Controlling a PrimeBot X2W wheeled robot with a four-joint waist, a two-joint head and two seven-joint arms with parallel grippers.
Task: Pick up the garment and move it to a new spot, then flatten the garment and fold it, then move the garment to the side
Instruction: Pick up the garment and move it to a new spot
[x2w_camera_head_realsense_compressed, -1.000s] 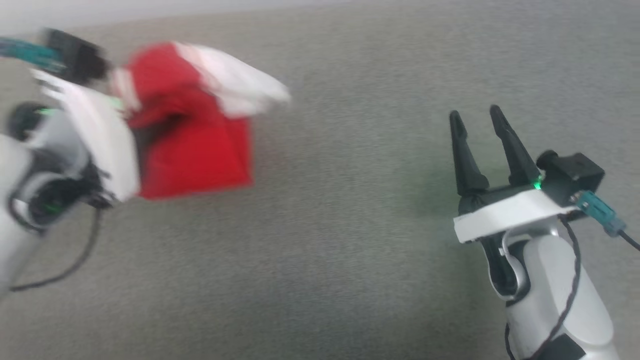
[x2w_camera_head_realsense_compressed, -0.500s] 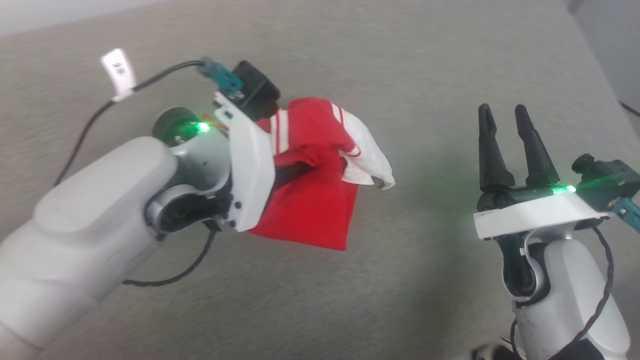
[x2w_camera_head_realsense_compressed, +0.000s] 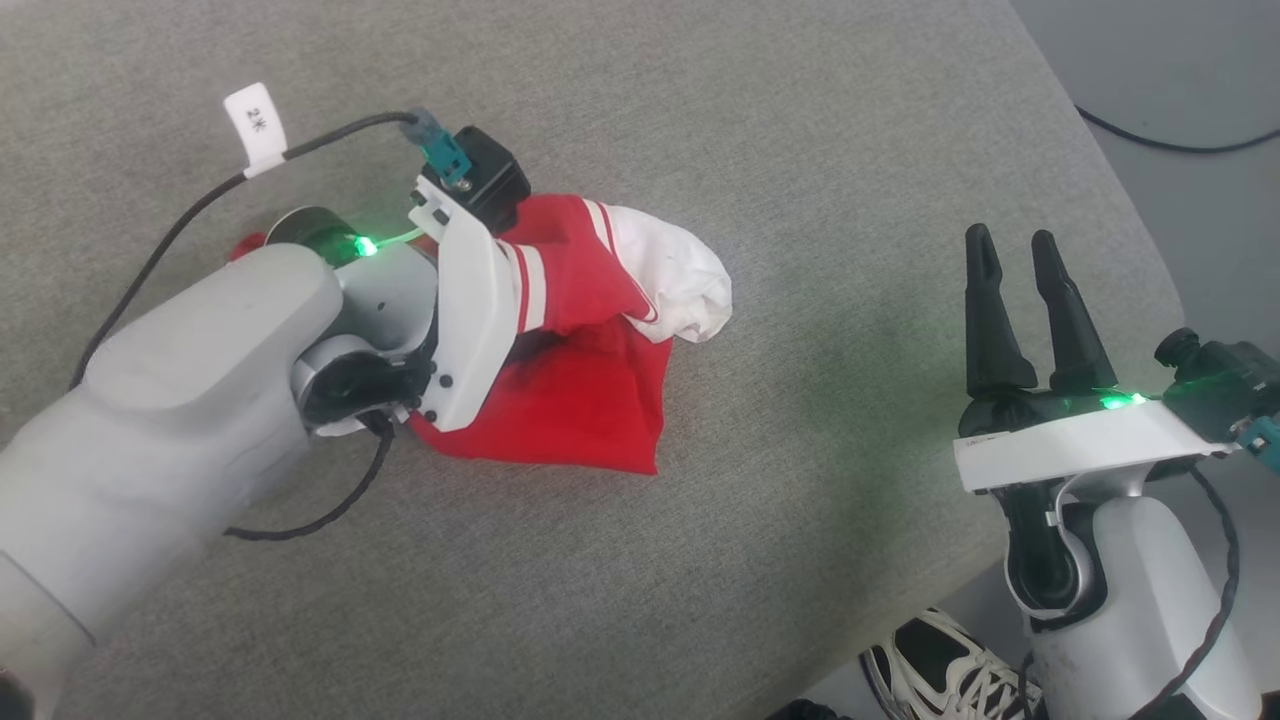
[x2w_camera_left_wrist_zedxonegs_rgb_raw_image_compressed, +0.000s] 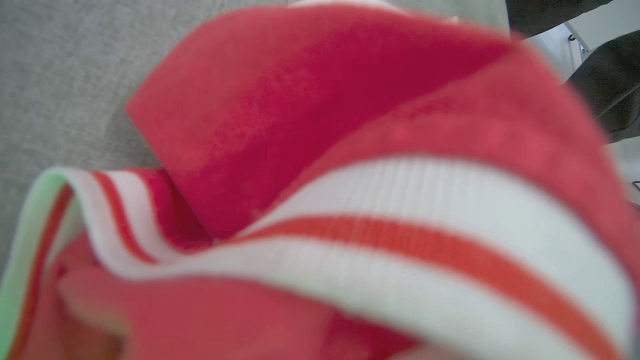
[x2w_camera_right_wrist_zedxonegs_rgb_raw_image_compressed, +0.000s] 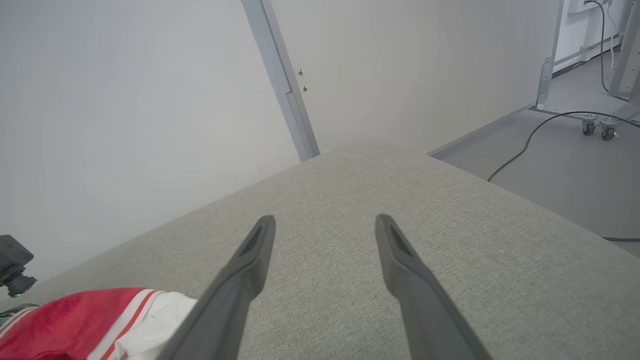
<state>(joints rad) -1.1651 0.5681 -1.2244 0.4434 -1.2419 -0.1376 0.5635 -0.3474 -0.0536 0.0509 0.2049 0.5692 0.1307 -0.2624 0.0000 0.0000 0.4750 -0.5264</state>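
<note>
Half a second ago the red soft-fabric jersey with white sleeves and red-and-white striped trim (x2w_camera_head_realsense_compressed: 590, 400) hung bunched from the left gripper (x2w_camera_head_realsense_compressed: 525, 345). Now it has sunk, and its red hem and one white sleeve appear to lie on the grey fabric-covered worktop (x2w_camera_head_realsense_compressed: 760, 560). The head camera has swung as well, bringing in the worktop's rounded corner and the floor beyond it.

The jersey sits left of the worktop's middle, crumpled against the left gripper's white mounting plate. That gripper's fingers are buried in the cloth, so I cannot tell whether they are parted or clamped. In the left wrist view, blurred red folds and a striped band press right up to the lens.

The right gripper (x2w_camera_head_realsense_compressed: 1012, 250) hovers well apart from the jersey, near the worktop's right edge. Its two dark fingers are spread wide with nothing between them.

A black-and-white sneaker (x2w_camera_head_realsense_compressed: 940, 670) shows on the floor beside the right arm.
</note>
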